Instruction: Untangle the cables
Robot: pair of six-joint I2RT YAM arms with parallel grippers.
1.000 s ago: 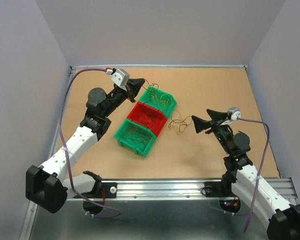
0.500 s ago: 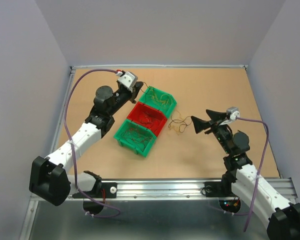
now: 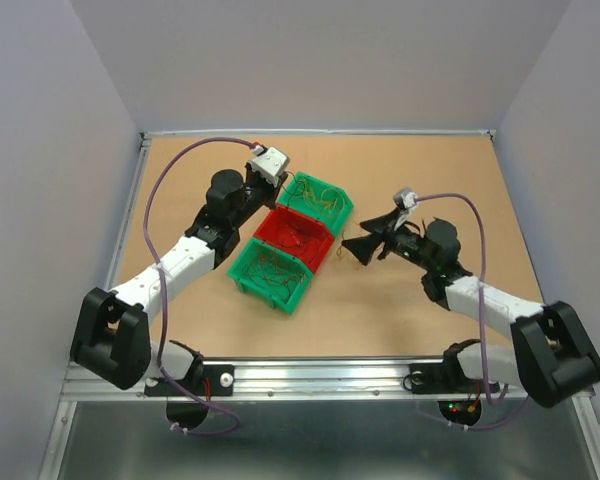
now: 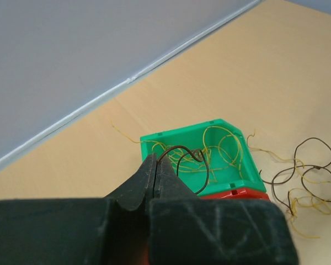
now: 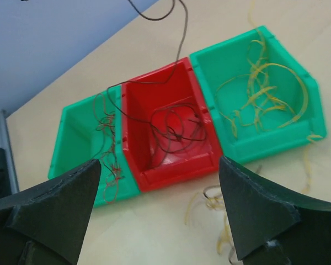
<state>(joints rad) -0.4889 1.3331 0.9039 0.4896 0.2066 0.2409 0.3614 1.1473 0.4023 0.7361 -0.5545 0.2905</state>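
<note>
**Item:** cables, very thin wires in dark brown, reddish brown and yellow.

**Location:**
- A coil of dark brown wire lies in the red bin.
- Yellow wires lie in the far green bin, a few of them trailing over its rim.
- Reddish-brown wires lie in the near green bin.
- A loose clump of yellow and dark strands lies on the table, just beside the bins.
- One dark brown strand rises out of the red bin.

**Handling (judged):**
- The wires look almost weightless and limp, but springy, so they keep their curls.
- They are likely to snag on one another, and a lifted strand may drag its neighbours along.
- They look slippery for flat pads, so a loop or a bend is a better place to pinch than a bare end.
- Take one strand well away from the knot and draw it out slowly. A hard tug could tighten the tangle or tip a bin.

**Left gripper**: fingers pressed fully together, pinching the dark brown strand where it curls up over the far green bin.

**Right gripper**: fingers spread wide with nothing between them, hanging above the table beside the bins and over the loose clump.
</note>
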